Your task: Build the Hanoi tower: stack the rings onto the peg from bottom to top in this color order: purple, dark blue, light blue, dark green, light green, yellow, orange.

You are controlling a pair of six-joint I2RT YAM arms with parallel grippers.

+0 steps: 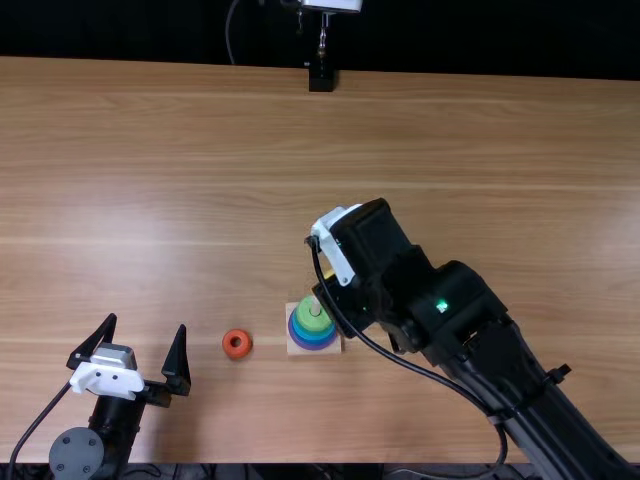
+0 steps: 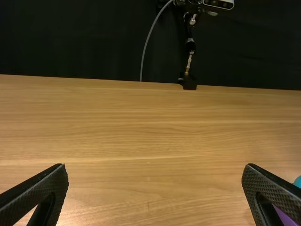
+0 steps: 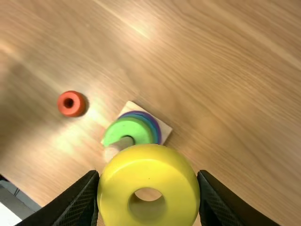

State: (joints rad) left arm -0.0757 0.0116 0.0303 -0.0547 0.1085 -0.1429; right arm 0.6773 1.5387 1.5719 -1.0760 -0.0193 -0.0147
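In the top view my left gripper stands open at the lower left; its spread fingers also frame bare wood in the left wrist view. My right gripper is just behind the peg base. The right wrist view has the right gripper shut on the yellow ring, its hole facing the camera. Beyond that ring, the peg rises through a light green ring, with blue and purple edges below; darker green cannot be told. An orange ring lies left of the base.
A black stand foot is at the table's far edge. The right arm stretches diagonally over the table's right half, with a black cable looping along it.
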